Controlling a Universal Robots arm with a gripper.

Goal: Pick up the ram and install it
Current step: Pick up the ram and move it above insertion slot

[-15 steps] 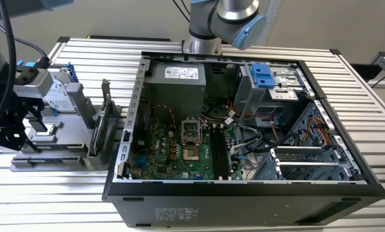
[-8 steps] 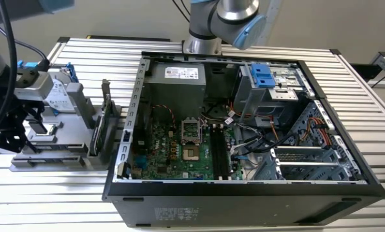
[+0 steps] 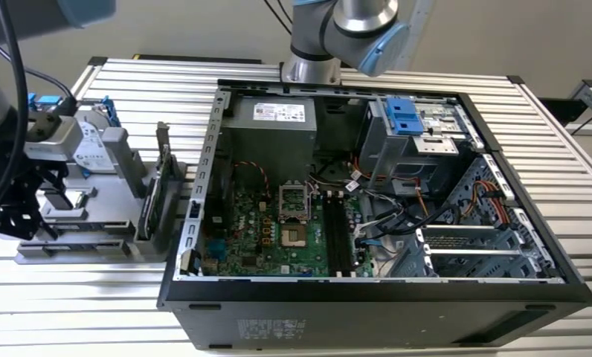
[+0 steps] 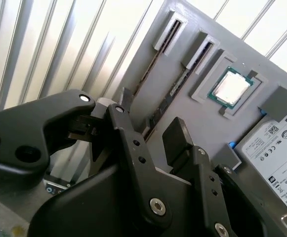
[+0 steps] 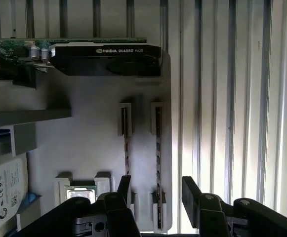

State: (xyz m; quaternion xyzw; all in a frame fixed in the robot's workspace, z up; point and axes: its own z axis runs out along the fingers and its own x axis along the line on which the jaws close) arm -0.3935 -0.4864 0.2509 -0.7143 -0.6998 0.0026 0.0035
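The slatted tabletop (image 3: 554,126) carries everything. In the exterior view a big open computer case (image 3: 375,320) sits just beside a gray holder (image 3: 78,253). The robot arm (image 3: 355,30) reaches in from the left, and its dark end hangs over the gray holder.

Both wrist views look down on the gray holder from close by. The black claw (image 5: 156,190) hangs above the holder. Its two fingers (image 5: 190,190) stand wide apart, and they hold nothing.

In the first wrist view a green card with a black cover (image 5: 103,61) stands on its edge at the far end of the holder. A hard drive (image 5: 2,192) with a white label lies on the holder's side away from the slots.

The ram (image 5: 158,148) is a long, thin, dark stick. It stands on its edge in the slot nearest the holder's rim, and in the first wrist view it runs right between the two fingers. I cannot tell if a finger touches it. A second stick (image 5: 126,148) stands in the next slot.

In the second wrist view a small square chip (image 4: 230,86) shines in its own pocket of the holder, just beside the slots.
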